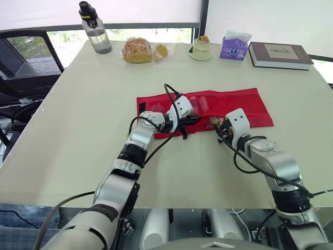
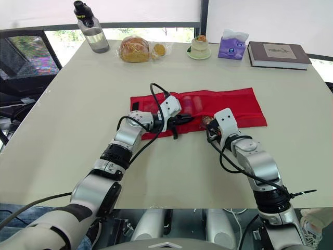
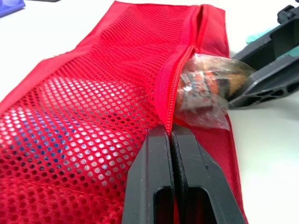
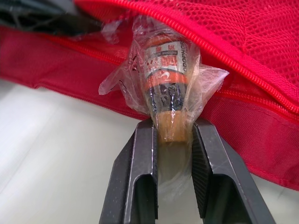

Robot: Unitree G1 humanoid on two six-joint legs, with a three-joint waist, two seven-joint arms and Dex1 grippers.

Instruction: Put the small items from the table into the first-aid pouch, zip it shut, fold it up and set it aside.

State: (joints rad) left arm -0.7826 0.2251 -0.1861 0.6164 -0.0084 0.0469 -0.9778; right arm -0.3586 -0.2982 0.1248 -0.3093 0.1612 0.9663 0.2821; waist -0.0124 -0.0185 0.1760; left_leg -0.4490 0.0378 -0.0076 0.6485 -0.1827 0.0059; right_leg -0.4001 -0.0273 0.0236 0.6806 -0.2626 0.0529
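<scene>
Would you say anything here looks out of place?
Only the plastic-wrapped bottle: it sticks half out of the red pouch at its zipper, held by the right gripper, while the left gripper pinches the edge.

Past the fingertips of the right gripper point(image 4: 172, 125), the far end of the wrapped vial point(image 4: 164, 79) vanishes under the pouch point(image 4: 261, 56), and its label print is too blurred to read. Between the pressed-together fingers of the left gripper point(image 3: 171, 133), what they pinch at the zipper point(image 3: 174, 88) is hidden.

Red mesh-cloth pouch point(image 3: 93, 107); wrapped item point(image 4: 166, 79) glossy crinkly plastic; fingers point(image 4: 140, 177) matt blk.
</scene>
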